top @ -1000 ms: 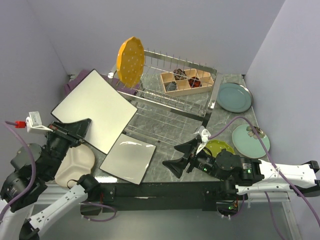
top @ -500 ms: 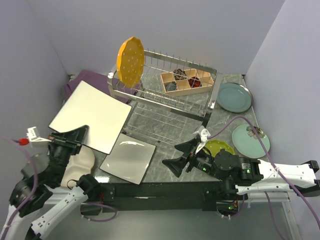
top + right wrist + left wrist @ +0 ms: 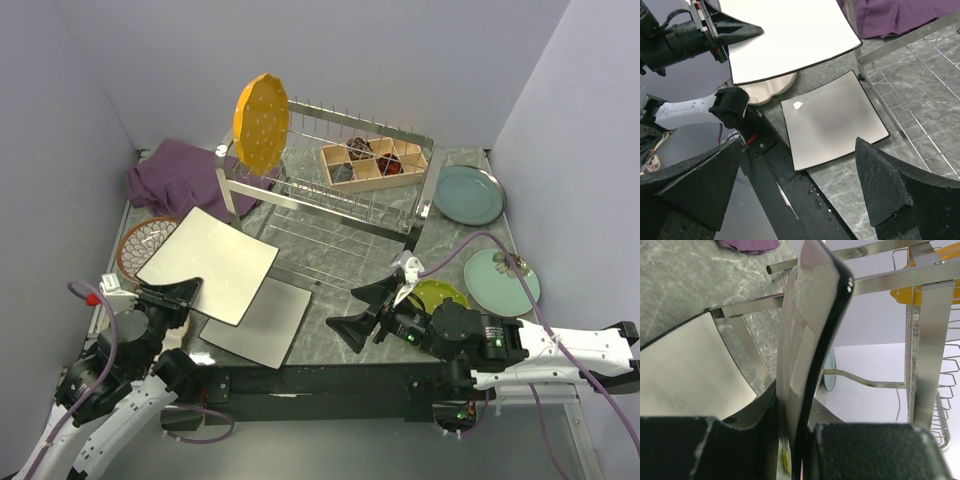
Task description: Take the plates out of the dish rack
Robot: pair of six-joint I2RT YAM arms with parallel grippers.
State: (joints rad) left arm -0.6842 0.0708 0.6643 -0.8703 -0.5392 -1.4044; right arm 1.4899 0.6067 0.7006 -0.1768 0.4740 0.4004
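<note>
Left hand (image 3: 184, 292) clamped on near edge of a large cream square plate (image 3: 208, 262), w/ pads tight on either side of the rim in left wrist view. Plate is held tilted above the table (image 3: 450, 232) at front left, clear of the dish rack (image 3: 340, 205). Below its near-right corner lies the second square plate (image 3: 258, 322), flat on table; can't tell whether the two touch. A brown-rimmed patterned plate (image 3: 140, 245) pokes out from under the held plate's left side, w/ purple cloth (image 3: 180, 172) behind it. A cream scalloped dish (image 3: 771, 93), prob. a plate, shows beneath the held plate in right wrist view and, partly hidden by the left gripper, in top external view. Right hand (image 3: 358, 314) has fingers wide apart, nothing btw them, hovering at front centre just right of the second square plate. Orange plate (image 3: 261, 122) stands upright at rack's left end; wooden box (image 3: 375, 163) sits in rack toward the right. Right of rack on table: teal-grey plate (image 3: 468, 194), mint plate (image 3: 501, 280) nearer, yellow-green plate (image 3: 440, 294) partly hidden by right arm.
</note>
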